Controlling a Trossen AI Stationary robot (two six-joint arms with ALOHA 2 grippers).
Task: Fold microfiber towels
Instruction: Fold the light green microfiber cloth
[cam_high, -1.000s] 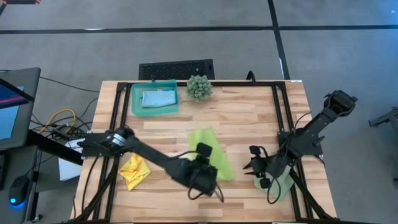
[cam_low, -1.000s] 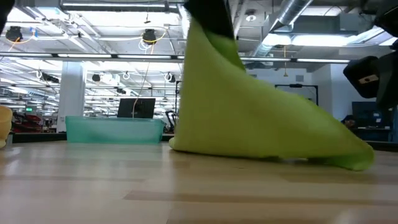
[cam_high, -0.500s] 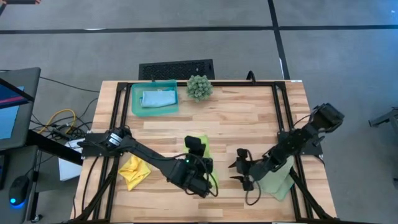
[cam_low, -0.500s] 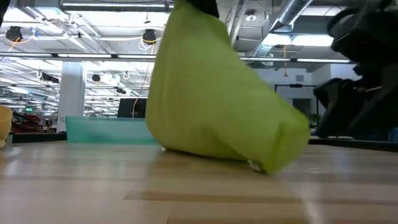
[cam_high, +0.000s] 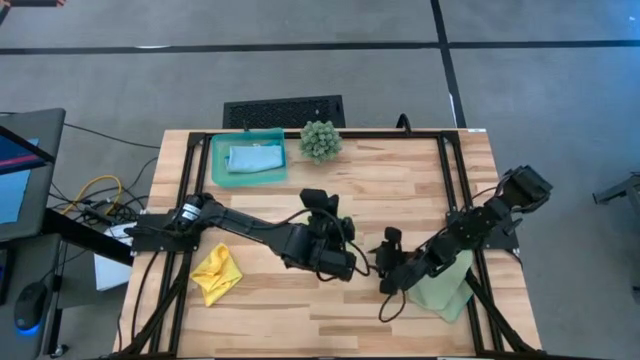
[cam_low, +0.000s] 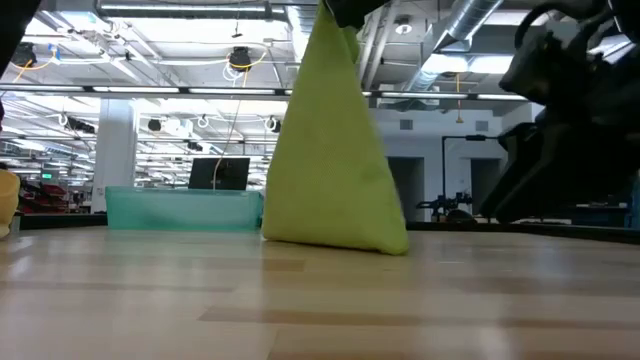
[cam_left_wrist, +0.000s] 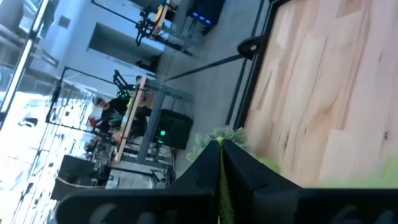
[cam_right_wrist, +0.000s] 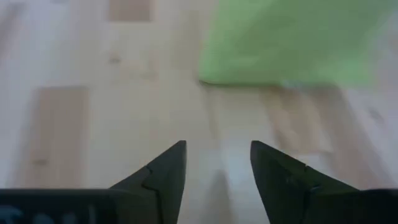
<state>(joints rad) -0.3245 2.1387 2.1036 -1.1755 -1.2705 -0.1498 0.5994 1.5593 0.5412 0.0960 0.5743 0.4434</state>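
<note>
The lime green towel (cam_low: 330, 150) hangs as a narrow cone from my left gripper (cam_high: 320, 202), which is shut on its top above the middle of the table. The towel's lower end (cam_low: 340, 238) rests on the wood. My right gripper (cam_right_wrist: 217, 168) stands open just right of it (cam_high: 385, 263), low over the table, with the lime towel (cam_right_wrist: 292, 43) ahead of its fingers and apart from them. A pale sage towel (cam_high: 447, 287) lies under the right arm, and a yellow towel (cam_high: 215, 272) lies crumpled at the near left. A light blue towel (cam_high: 253, 158) lies in the teal tray (cam_high: 218, 170). My left gripper pinches the lime towel's top (cam_low: 335, 20) between its two shut fingers; a thin green strip (cam_left_wrist: 221, 183) shows between them. The fingers lie nearly level, pointing toward the table's far edge. The towel hangs slack below them with its bottom on the table.
A spiky green plant (cam_high: 320, 141) stands at the far edge beside the tray. Black frame rails (cam_high: 185, 180) run along the table's left and right sides. Bare wood lies along the near edge (cam_high: 320, 320) and at the far right.
My left gripper has risen and gone toward the far edge, rolling as it went. It has drawn the lime towel up from a wide spread shape into a narrow hanging cone, whose lower end stays on the table. My right gripper has come leftward toward the towel.
</note>
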